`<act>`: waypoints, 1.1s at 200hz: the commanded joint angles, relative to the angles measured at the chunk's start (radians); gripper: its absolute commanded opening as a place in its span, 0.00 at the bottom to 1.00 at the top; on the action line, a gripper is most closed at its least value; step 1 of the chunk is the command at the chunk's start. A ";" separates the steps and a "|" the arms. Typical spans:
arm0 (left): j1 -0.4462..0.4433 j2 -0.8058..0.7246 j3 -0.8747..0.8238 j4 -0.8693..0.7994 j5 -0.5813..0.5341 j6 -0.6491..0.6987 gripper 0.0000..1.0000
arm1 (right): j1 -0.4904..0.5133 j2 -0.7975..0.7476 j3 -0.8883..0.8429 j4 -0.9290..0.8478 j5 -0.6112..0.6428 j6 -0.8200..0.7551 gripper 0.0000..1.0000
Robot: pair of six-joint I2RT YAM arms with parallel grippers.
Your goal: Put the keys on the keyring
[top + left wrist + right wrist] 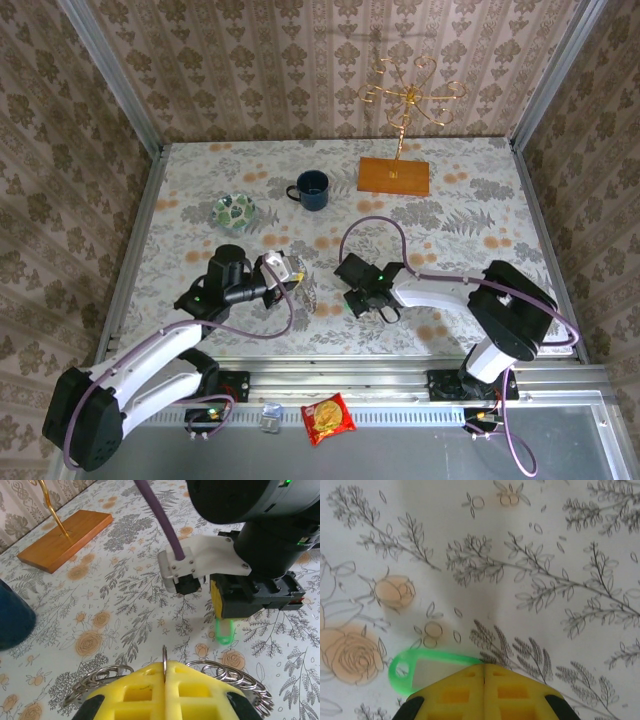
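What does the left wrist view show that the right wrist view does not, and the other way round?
Left wrist view: the keyring clamped in the left fingers, the wooden base and the blue mug. Right wrist view: a close look at the small hole in the head of the green key. Both: that key under the shut right fingers, with the flowered tablecloth behind.

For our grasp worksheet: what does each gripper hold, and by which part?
The left gripper pinches the keyring by its rim. The right gripper holds nothing; the green key lies under the fingers, its holed end sticking out.
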 commanded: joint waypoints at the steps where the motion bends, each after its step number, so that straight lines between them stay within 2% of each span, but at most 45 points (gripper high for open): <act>1: -0.009 0.002 0.014 0.061 0.006 0.029 0.00 | -0.003 0.031 0.025 0.030 0.039 -0.018 0.00; 49: -0.014 0.004 -0.005 0.106 0.008 0.004 0.00 | -0.005 -0.010 0.003 0.036 0.028 -0.022 0.22; 72: -0.015 0.007 -0.017 0.142 0.003 -0.015 0.00 | -0.006 -0.051 -0.011 0.035 0.015 -0.021 0.37; 107: -0.019 0.018 -0.032 0.175 -0.005 -0.047 0.00 | -0.016 -0.105 -0.021 0.004 -0.028 -0.016 0.46; 158: -0.021 0.024 -0.037 0.192 -0.012 -0.052 0.00 | -0.030 -0.118 -0.030 -0.029 -0.022 0.014 0.48; 190: -0.023 0.029 -0.039 0.196 -0.012 -0.052 0.00 | -0.029 -0.118 -0.047 -0.042 -0.022 -0.016 0.39; 220: -0.023 0.035 -0.041 0.205 -0.011 -0.053 0.00 | -0.030 -0.104 -0.061 -0.060 -0.048 -0.052 0.37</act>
